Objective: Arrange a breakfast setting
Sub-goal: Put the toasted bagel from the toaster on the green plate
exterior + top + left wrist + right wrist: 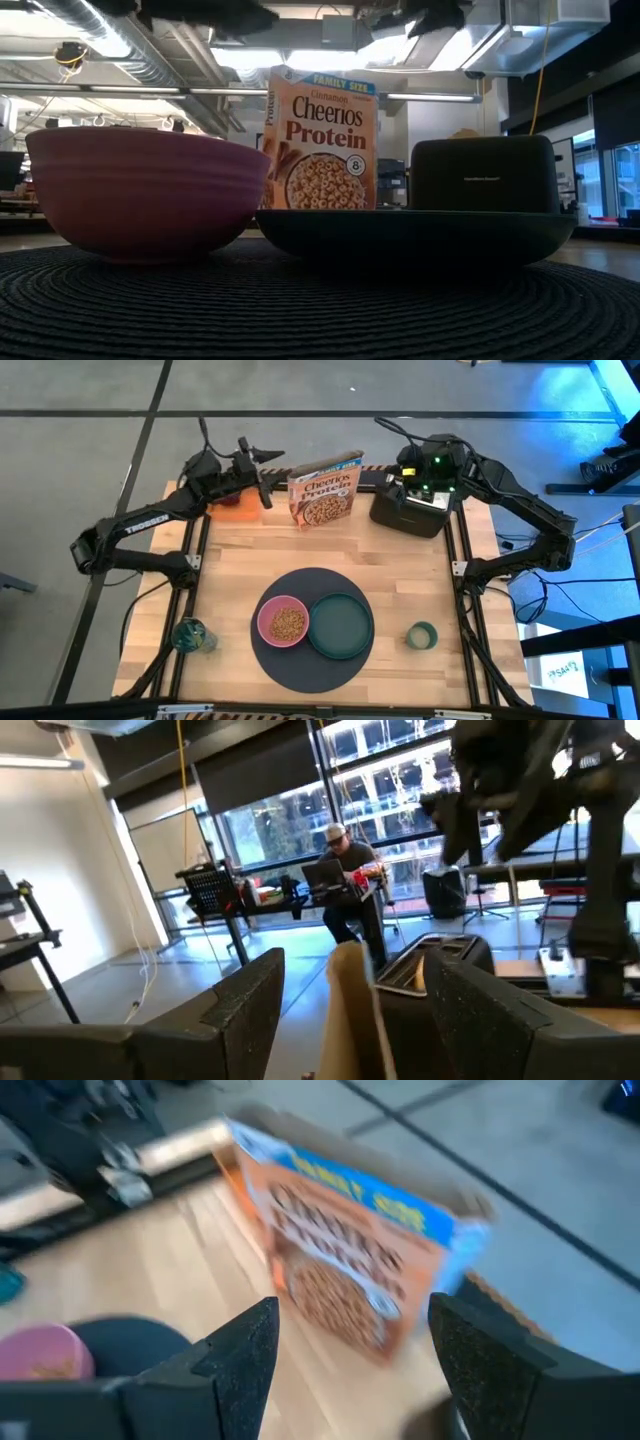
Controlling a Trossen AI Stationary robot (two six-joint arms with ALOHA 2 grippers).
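Note:
A round dark grey mat (315,660) lies at the table's near middle. On it stand a pink bowl (283,622) holding cereal and, touching its right side, a dark green plate (340,625). A small pale-green cup (421,635) stands on the wood to the right of the mat. My left gripper (264,488) hangs open in the air at the far left, just left of an upright cereal box (325,490); in the left wrist view the box's top edge (350,1010) shows between the fingers, clear of both. My right gripper (405,485) is open above a black toaster (410,510).
The cereal box (322,140) and toaster (485,172) stand along the far edge behind the bowl (145,190) and plate (415,235). A teal glass (192,635) stands near left. An orange-red thing (237,510) lies under my left arm. Bare wood lies between box and mat.

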